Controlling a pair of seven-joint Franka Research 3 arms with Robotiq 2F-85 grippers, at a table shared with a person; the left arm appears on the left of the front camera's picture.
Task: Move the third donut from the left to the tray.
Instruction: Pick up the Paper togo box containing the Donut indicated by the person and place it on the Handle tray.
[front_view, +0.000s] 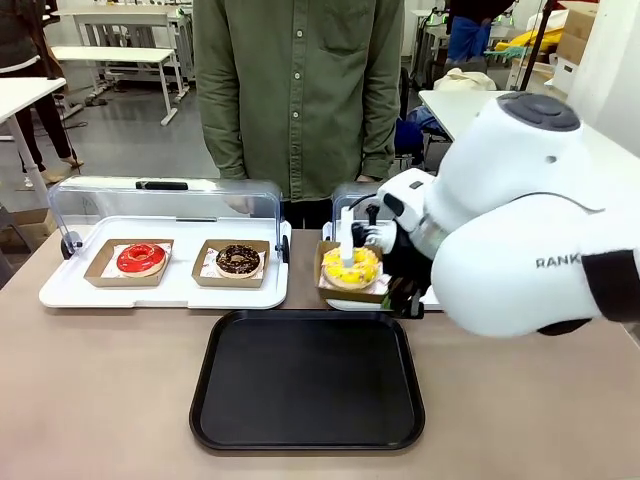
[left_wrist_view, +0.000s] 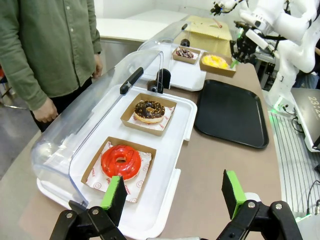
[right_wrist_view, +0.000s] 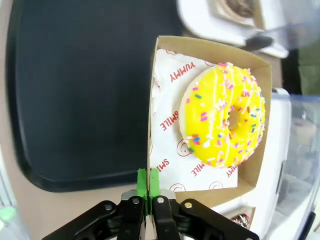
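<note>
My claw (right_wrist_view: 148, 186) is black with green pads. The donut (right_wrist_view: 226, 116) is bright yellow with white stripes and coloured sprinkles, on brown cardboard (right_wrist_view: 210, 50); the tray (front_view: 308, 382) is black, the tabletop (front_view: 100, 390) beige.

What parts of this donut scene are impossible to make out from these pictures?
- Front view: the right gripper at the yellow donut is largely hidden by the right arm's white body.
- Right wrist view: the donut at the top is blurred and cut by the edge.
- Left wrist view: the far donut is too small for detail.
</note>
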